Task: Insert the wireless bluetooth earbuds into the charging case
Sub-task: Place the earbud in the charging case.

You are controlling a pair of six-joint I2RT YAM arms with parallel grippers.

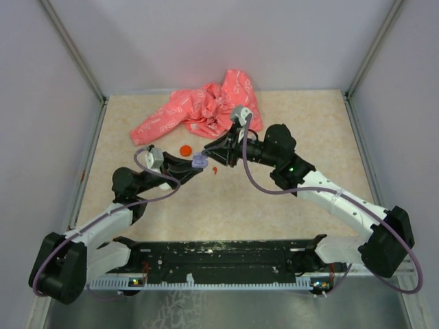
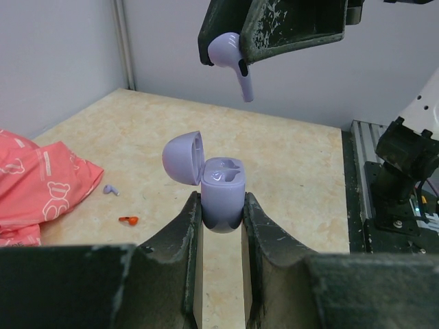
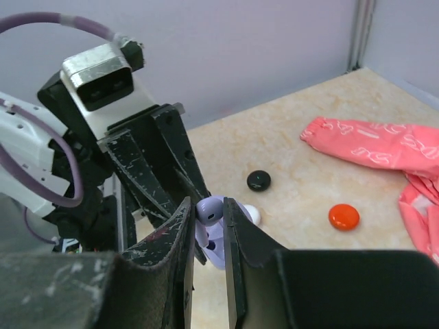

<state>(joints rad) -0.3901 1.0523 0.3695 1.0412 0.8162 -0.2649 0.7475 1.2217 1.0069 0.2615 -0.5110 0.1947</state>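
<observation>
The charging case (image 2: pixel 223 195) in use is lavender, not red. It stands upright with its lid (image 2: pixel 184 157) swung open, and my left gripper (image 2: pixel 221 209) is shut on its body. Just above it my right gripper (image 3: pixel 208 211) is shut on a lavender earbud (image 2: pixel 230 58), stem pointing down, a short way over the case's open wells. In the right wrist view that earbud (image 3: pixel 212 209) sits between the fingers with the case (image 3: pixel 218 252) below. A second lavender earbud (image 2: pixel 110 190) lies on the table. In the top view both grippers meet near the table's middle (image 1: pixel 201 160).
A tiny orange earbud (image 2: pixel 128 220) lies on the table near the lavender one. A red-orange disc (image 3: pixel 343 216), a black disc (image 3: pixel 258 180) and a white disc (image 3: pixel 251 214) rest nearby. Crumpled pink printed cloth (image 1: pixel 199 110) lies at the back. Walls enclose the table.
</observation>
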